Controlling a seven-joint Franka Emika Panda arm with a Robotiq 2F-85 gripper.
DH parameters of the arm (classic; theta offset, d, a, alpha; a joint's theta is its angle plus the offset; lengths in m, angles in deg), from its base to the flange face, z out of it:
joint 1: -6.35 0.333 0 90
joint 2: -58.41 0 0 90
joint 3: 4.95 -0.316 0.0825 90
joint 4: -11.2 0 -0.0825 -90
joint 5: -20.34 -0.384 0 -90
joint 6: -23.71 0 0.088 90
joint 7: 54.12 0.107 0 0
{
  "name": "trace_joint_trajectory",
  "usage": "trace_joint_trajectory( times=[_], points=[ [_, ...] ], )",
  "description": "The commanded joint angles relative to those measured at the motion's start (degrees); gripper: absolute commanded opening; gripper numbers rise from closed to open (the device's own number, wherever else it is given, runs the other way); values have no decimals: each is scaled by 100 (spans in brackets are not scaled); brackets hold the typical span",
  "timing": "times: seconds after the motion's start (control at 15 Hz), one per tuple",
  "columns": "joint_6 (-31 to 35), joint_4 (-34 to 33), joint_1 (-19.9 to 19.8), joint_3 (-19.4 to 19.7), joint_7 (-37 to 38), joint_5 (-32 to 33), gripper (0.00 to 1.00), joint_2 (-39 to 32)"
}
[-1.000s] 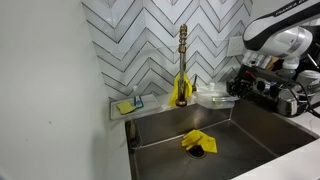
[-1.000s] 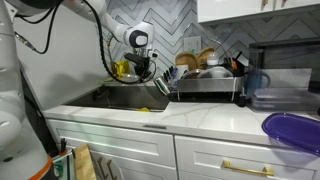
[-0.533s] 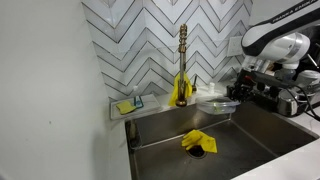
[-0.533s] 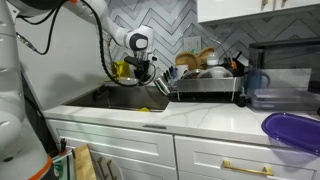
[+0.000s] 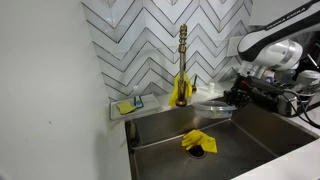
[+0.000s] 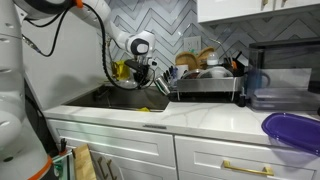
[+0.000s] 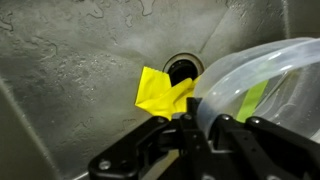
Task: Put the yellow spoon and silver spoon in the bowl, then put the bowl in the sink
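Observation:
My gripper [image 7: 192, 118] is shut on the rim of the clear glass bowl [image 7: 252, 72], which hangs over the sink [image 7: 70, 70]. A yellow strip, apparently the yellow spoon, shows through the bowl's wall. I cannot make out the silver spoon. In an exterior view the bowl [image 5: 214, 103] hangs above the basin [image 5: 255, 132] near its back wall, held by the gripper [image 5: 232, 97]. In an exterior view the gripper [image 6: 150, 82] hovers over the sink [image 6: 122, 98]; the bowl does not show clearly there.
A yellow glove [image 5: 195, 141] lies on the dark drain [image 7: 183, 67]. A gold faucet [image 5: 182, 62] stands at the back, beside a sponge tray [image 5: 128, 104]. A dish rack [image 6: 205, 82] full of dishes sits beside the sink.
The gripper has carried the bowl a little lower and further out over the basin. Its grip on the rim is unchanged.

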Motion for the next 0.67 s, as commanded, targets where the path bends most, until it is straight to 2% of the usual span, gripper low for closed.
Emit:
trace_joint_trajectory(
  times=[0.0,0.6],
  points=[
    [142,-11,28,-90,37,-149,2,-194],
    [62,-40,170,-76,240,268,2,-634]
  ],
)
